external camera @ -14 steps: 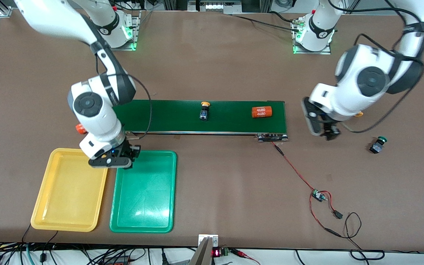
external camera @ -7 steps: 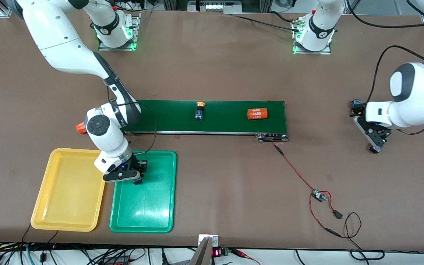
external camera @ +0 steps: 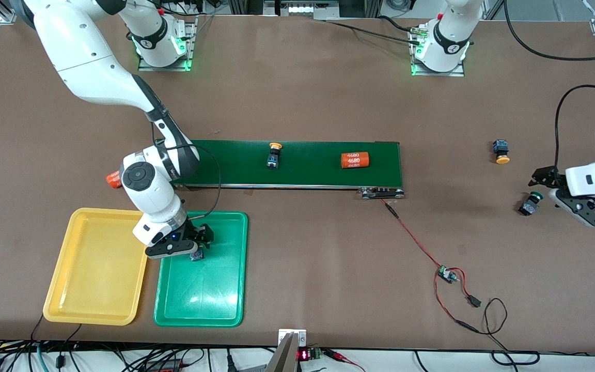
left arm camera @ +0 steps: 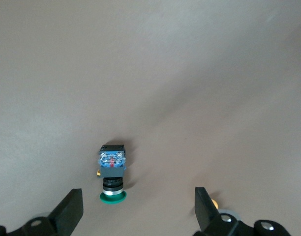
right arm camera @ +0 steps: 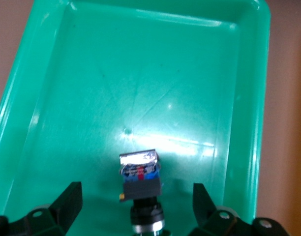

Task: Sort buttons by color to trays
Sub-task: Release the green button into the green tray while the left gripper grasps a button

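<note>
Front view: the right claw (external camera: pixel 190 247) has let go over the green tray (external camera: pixel 202 289); a green button (external camera: pixel 197 255) now lies in it, so one is sorted. The left claw (external camera: pixel 561 194) has swung beside another green button (external camera: pixel 530 204) on the table (external camera: pixel 302 93).
Left wrist view: fingers (left arm camera: pixel 72 211) spread wide, empty, straddling that button (left arm camera: pixel 112 172).
Right wrist view: fingers (right arm camera: pixel 69 199) wide apart, button (right arm camera: pixel 140 184) released between them.

A green tray (right arm camera: pixel 249 98) with a raised rim and rounded corners fills the right wrist view. One button (right arm camera: pixel 139 184), with a black-and-blue body, lies on the tray floor between the spread fingers of the right gripper (right arm camera: pixel 135 206), untouched by either finger.
</note>
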Controlling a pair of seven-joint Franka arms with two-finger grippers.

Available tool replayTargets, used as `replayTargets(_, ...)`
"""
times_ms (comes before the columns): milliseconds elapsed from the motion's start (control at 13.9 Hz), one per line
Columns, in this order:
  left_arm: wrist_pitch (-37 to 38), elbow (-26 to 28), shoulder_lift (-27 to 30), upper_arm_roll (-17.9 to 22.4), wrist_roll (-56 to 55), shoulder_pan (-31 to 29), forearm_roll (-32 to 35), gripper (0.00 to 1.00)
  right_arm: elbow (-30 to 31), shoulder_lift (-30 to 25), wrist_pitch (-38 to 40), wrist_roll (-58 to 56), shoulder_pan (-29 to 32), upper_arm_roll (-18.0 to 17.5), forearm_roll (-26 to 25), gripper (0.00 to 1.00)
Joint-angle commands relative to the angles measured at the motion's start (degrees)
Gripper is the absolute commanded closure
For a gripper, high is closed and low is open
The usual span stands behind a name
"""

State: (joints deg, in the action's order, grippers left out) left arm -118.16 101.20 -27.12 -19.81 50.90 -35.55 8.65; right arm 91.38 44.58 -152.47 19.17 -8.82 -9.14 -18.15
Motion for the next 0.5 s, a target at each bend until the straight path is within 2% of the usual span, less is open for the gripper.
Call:
replayTargets(0,1.27,-5.12,-6.87,-0.05,3.66,-0.31,0.76,0.00,0.20,-5.10,9.88,-0.62,-1.20,0.09,1.01,0.00)
replayTargets(72,1.27,-7.22,-9.94,0.47,4.72,-1.01,0.75,0.00,0.29,-6.50,12.43,-0.62,-1.12,0.09,1.53,0.00)
replayTargets(216,1.18,-9.17,-14.09,0.48,8.14,-1.72,0.40,0.00,0.20,-9.67,19.46,-0.62,-1.20,0.09,5.65,0.00)
replayTargets(433,1.27,-12.25,-16.65,0.48,12.46,-1.81,0.49,0.00,0.46,-13.62,28.25,-0.45,-2.52,-0.26,7.25,0.00)
